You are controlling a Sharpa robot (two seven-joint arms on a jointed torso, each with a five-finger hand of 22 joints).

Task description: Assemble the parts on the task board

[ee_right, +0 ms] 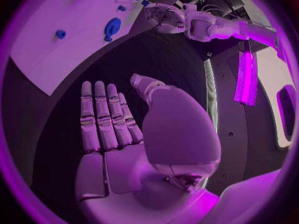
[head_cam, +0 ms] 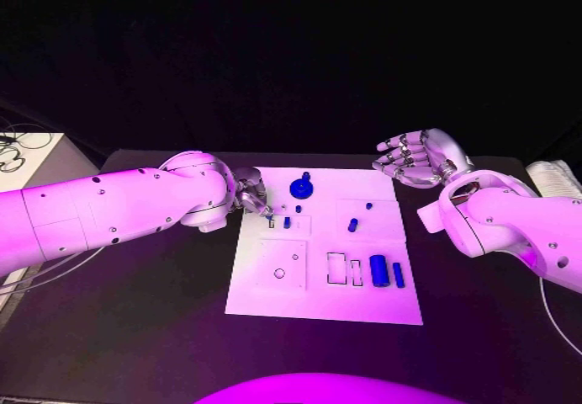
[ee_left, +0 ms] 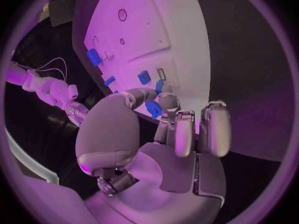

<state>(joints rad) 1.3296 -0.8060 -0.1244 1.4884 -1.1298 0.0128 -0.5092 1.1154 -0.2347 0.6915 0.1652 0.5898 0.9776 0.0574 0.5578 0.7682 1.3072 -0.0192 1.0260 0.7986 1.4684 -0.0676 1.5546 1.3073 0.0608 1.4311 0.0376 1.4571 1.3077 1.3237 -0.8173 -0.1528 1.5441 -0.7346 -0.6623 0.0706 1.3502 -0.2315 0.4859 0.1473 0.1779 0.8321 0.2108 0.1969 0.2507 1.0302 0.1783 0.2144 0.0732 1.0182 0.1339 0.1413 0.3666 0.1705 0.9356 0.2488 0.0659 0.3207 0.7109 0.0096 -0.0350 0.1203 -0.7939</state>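
Observation:
The white task board [head_cam: 325,290] lies mid-table. My left hand [head_cam: 251,195] hovers at the board's left edge near its far end and pinches a small blue part [ee_left: 154,108] between thumb and a finger. My right hand [head_cam: 416,157] hangs beyond the board's far right corner, fingers slightly bent and close together, holding nothing. On the board lie a round blue piece with a knob [head_cam: 301,187], small blue pegs [head_cam: 353,225], a blue cylinder [head_cam: 379,270] and a thin blue bar [head_cam: 399,274]. In the right wrist view, the round piece [ee_right: 112,27] lies beyond the fingers.
The board has a square recess with a hole [head_cam: 282,263] and narrow empty slots [head_cam: 336,268]. A white box with cables [head_cam: 30,156] sits off the table's left. A pale stack [head_cam: 556,177] stands at the right edge.

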